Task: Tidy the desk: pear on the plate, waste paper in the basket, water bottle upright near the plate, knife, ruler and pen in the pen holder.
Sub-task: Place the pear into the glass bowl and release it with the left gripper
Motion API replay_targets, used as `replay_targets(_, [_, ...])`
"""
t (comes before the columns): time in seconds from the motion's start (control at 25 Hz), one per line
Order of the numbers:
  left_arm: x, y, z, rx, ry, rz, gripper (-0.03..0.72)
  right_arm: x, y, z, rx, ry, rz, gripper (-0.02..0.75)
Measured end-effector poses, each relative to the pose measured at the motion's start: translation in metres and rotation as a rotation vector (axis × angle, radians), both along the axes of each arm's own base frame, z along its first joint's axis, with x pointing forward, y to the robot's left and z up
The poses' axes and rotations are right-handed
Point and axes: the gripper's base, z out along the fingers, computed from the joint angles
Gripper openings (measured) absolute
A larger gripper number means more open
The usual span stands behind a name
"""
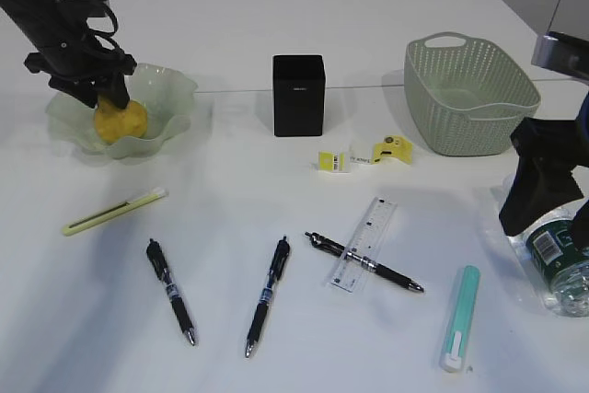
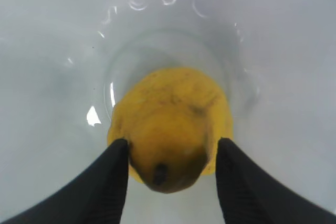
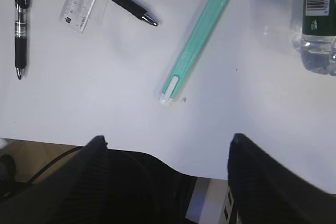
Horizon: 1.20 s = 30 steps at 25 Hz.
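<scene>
The yellow pear [image 1: 120, 121] [image 2: 170, 124] rests in the pale green plate [image 1: 170, 89] [image 2: 262, 51]. My left gripper [image 1: 101, 94] [image 2: 172, 142] straddles it, open, with a gap showing at the right finger. The water bottle [image 1: 561, 264] [image 3: 319, 19] lies on its side at the desk's right edge. My right gripper [image 1: 550, 223] [image 3: 168, 138] hovers open and empty beside it. The clear ruler [image 1: 365, 244] [image 3: 79, 1] lies across a black pen [image 1: 363, 262]. A teal knife [image 1: 458, 317] [image 3: 194, 45] lies at the front right. Waste paper [image 1: 363, 156] sits between the pen holder [image 1: 298, 94] and the basket [image 1: 469, 94].
A yellow-green knife [image 1: 115, 211] lies at the left, in front of the plate. Two more black pens [image 1: 171, 290] [image 1: 268, 294] lie at the front centre. The desk's near edge shows in the right wrist view, just under the gripper.
</scene>
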Motion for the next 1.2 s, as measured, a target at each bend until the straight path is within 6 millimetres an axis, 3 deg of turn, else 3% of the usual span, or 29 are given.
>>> replay_targets(0.64, [0.0, 0.002, 0.002, -0.006, -0.004, 0.004, 0.382, 0.0, 0.0, 0.0, 0.0, 0.001, -0.002, 0.552])
replay_targets(1.2, [-0.016, 0.013, 0.055, 0.053, -0.035, 0.003, 0.382, 0.0, 0.0, 0.0, 0.0, 0.001, -0.002, 0.552])
